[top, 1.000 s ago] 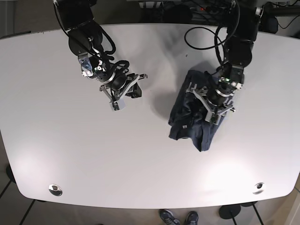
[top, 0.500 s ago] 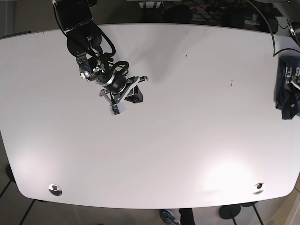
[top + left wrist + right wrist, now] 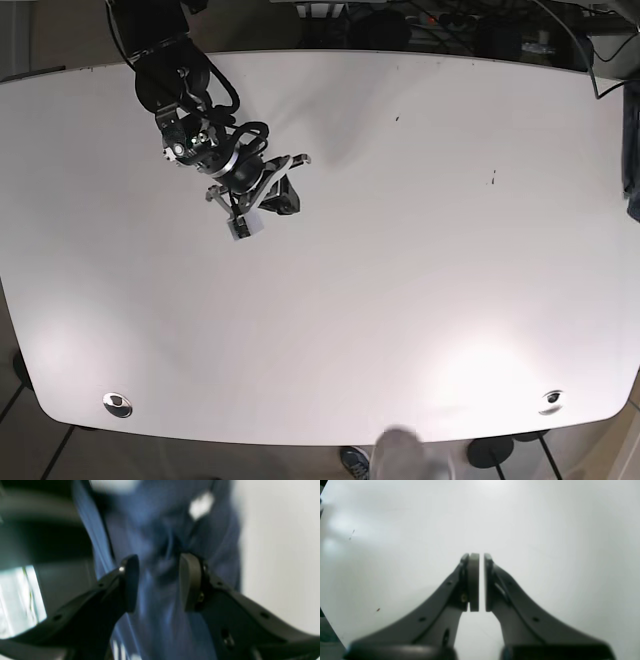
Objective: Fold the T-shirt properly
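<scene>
**Shirt pushed aside to the table's right edge, fold not begun**

Oddly, the table (image 3: pixel 400 300) carries almost no cloth in the base view. We find the T-shirt (image 3: pixel 160 530) mainly in the left wrist view, a blurred blue mass showing between and beyond the fingers of the left gripper (image 3: pixel 158 582). Its jaws stand narrowly apart with cloth bunched in the gap; we judge they are not gripping it, though the blur keeps us from certainty. In the base view a dark sliver at the table's far right edge is that shirt.

The right gripper (image 3: pixel 478 582) hangs over the table's upper left part, jaws drawn nearly together, a thin slit between the pads, nothing held.

Step in hand, as we judge it: moving the shirt aside, no folding yet. The next move calls for leaving it at the right edge and bringing the left gripper back over the table.

Containers: none in view.
</scene>
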Tool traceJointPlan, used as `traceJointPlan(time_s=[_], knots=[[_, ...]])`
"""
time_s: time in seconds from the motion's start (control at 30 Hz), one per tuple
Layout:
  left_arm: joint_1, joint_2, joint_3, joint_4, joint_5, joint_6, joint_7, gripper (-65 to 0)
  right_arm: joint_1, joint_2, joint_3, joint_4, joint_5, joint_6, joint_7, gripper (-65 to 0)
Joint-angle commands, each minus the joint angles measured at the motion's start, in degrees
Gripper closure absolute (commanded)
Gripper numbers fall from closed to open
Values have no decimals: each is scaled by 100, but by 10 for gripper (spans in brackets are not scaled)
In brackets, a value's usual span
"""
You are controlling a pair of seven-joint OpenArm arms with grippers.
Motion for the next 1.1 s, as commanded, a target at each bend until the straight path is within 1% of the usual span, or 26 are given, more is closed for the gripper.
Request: traceJointPlan(time_s=[0.03, 0.07, 0.1, 0.2, 0.27, 0.33, 0.5, 0.53, 0.57, 0.6, 0.67, 0.73, 0.77, 0.83, 0.93, 1.0, 1.07, 1.1], knots=[[89, -227, -307, 410, -45, 33, -64, -239, 66, 33, 33, 149, 53, 12, 139, -24], [124, -113, -421, 665, -45, 33, -64, -239, 57, 33, 33, 149, 53, 12, 139, -24], [150, 98, -571, 1175, -36, 33, -64, -239, 48, 42, 33, 211, 45, 12, 139, -24], [176, 493, -799, 1940, 8, 33, -29, -239, -57, 42, 33, 343, 18, 12, 139, -24], [317, 819, -966, 2626, -36, 33, 376, -239, -101, 42, 33, 466, 18, 12, 139, -24], [326, 1285, -1037, 3303, -27, 33, 666, -239, -101, 42, 42, 475, 10, 12, 139, -24], [493, 2436, -1010, 4832, 8, 33, 1202, -239, -110, 42, 42, 554, 10, 3, 139, -27], [493, 2876, -1010, 5325, 8, 33, 1475, -239, -75, 42, 42, 536, 10, 3, 139, -30], [493, 3166, -1010, 5615, 8, 33, 1668, -239, -75, 50, 42, 545, 10, 3, 139, -51], [502, 3412, -1010, 5870, 8, 33, 1879, -239, -75, 50, 42, 545, 10, 3, 139, -94], [502, 3834, -1002, 6230, 8, 33, 2283, -239, -66, 50, 42, 554, 10, 3, 139, -198], [493, 4186, -958, 6388, 8, 33, 2547, -242, 13, 50, 42, 554, 10, 3, 139, -290], [493, 4362, -782, 6459, 8, 33, 2661, -243, 39, 50, 42, 554, 10, 3, 139, -333], [502, 4511, -483, 6529, 8, 68, 2855, -243, 92, 50, 86, 554, 10, 3, 139, -354], [502, 4713, -43, 6512, 8, 77, 3163, -243, 101, -11, 569, 554, 36, 3, 139, -350], [502, 4924, 133, 6494, 8, 86, 3259, -250, 92, -11, 886, 554, 62, 3, 139, -350], [502, 5223, 291, 6485, 17, 174, 3268, -347, 92, 24, 1132, 554, 62, 3, 139, -350], [502, 5329, 308, 6485, 17, 341, 3268, -394, 92, 33, 1211, 554, 62, 3, 139, -350]])
